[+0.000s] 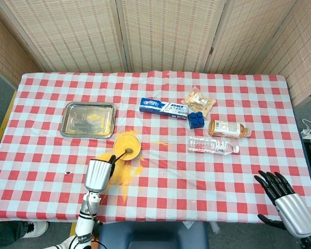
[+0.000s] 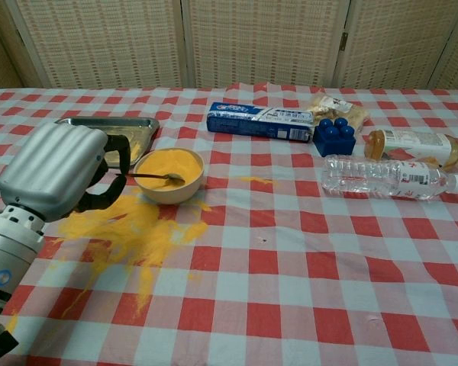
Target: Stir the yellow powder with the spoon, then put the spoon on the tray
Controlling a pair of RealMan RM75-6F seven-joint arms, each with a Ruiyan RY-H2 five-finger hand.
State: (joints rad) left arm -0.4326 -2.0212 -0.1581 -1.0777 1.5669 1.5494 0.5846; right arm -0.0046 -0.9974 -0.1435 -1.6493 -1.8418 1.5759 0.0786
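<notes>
A cream bowl of yellow powder stands just right of the steel tray. My left hand grips the handle of a metal spoon, whose tip rests in the powder. The hand sits at the bowl's near left, over spilled yellow powder on the cloth. My right hand rests open at the table's near right corner, far from the bowl, and shows only in the head view.
A toothpaste box, snack bag, blue block, tea bottle and clear water bottle lie right of the bowl. The tray holds some yellow powder. Folding screens stand behind the table.
</notes>
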